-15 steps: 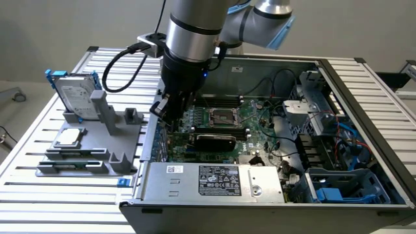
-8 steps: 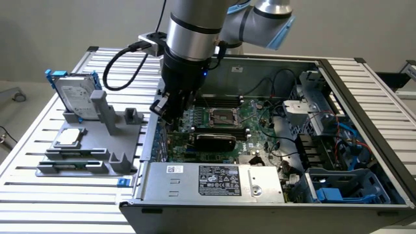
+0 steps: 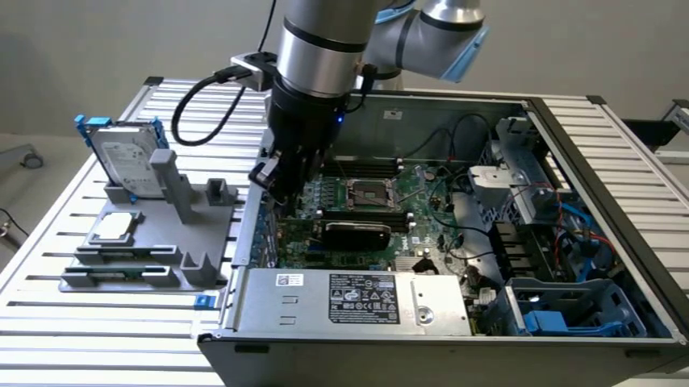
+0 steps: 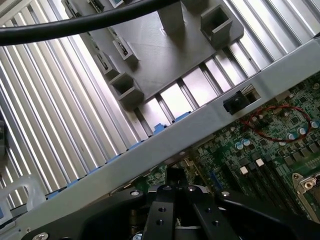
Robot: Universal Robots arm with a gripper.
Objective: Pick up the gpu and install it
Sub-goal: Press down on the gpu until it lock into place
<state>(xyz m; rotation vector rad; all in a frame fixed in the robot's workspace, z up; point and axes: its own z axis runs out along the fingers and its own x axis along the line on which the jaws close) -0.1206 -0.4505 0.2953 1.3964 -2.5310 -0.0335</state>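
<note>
The gpu [image 3: 357, 233] shows as a black glossy card over the green motherboard [image 3: 431, 234] inside the open computer case, just below the CPU socket [image 3: 367, 193]. My gripper [image 3: 273, 182] hangs at the case's wall on the exterior view's left, to the left of the gpu and apart from it. In the wrist view my gripper [image 4: 175, 186] has its black fingers [image 4: 161, 200] pressed together with nothing seen between them, above the case's grey rim [image 4: 200, 127] and the board's edge. The gpu's seating in a slot is hidden from here.
A grey holder [image 3: 145, 242] on the slatted table [image 3: 64, 322] carries a silver hard drive in a blue frame [image 3: 122, 157], a square CPU chip [image 3: 116, 227] and memory sticks [image 3: 124, 252]. The power supply [image 3: 356, 302], cables and drive cage [image 3: 570, 310] crowd the case.
</note>
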